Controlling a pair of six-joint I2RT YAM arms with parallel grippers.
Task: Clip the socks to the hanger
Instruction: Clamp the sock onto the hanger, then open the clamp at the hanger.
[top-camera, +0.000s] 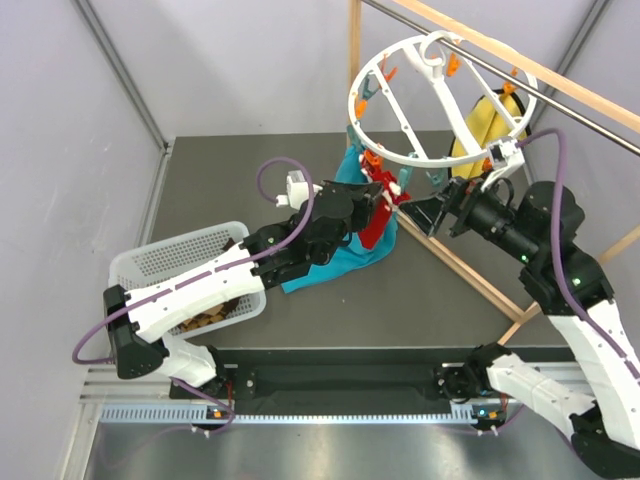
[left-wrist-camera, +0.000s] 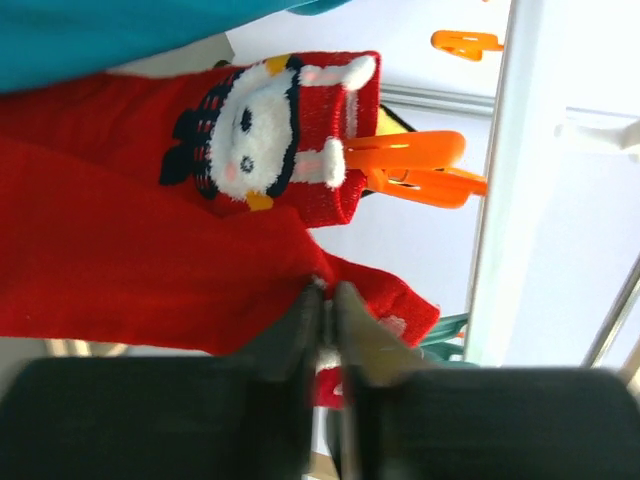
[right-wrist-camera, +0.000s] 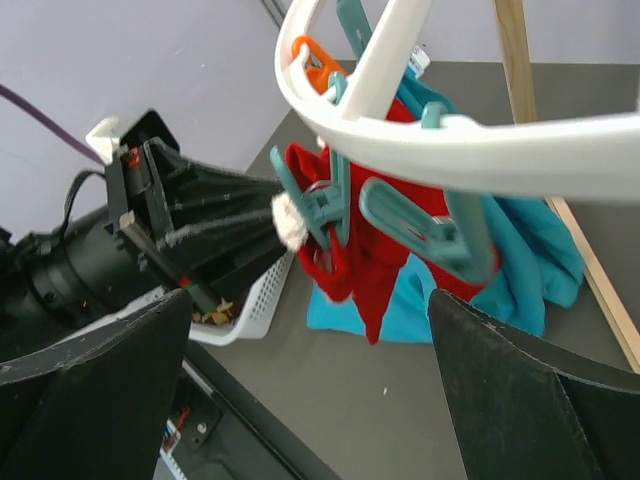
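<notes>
Two grippers work at the lower rim of the hanger (top-camera: 385, 150), which hangs tilted under the rail. Your left gripper (left-wrist-camera: 328, 295) is pinched almost shut on a fold of the red sock (left-wrist-camera: 150, 270). Another red sock's cuff, with its white animal patch, lies against an orange clip (left-wrist-camera: 420, 165) just beside the rim. Your right gripper (right-wrist-camera: 310, 300) stands fully spread and holds nothing; it sits just below the rim, facing the teal clips (right-wrist-camera: 420, 225).

To do this step well, confirm that a clip bites the fabric before you let the left fingers part. Release slowly. Draw back along the line of approach so that the ring does not swing.

Limits of view:
- You cannot tell whether the orange clip actually closes on the cuff.
- The sock's lower end merges with the teal cloth (top-camera: 330, 275) behind it.
- The left arm covers most of what lies in the basket (top-camera: 170, 260).
</notes>
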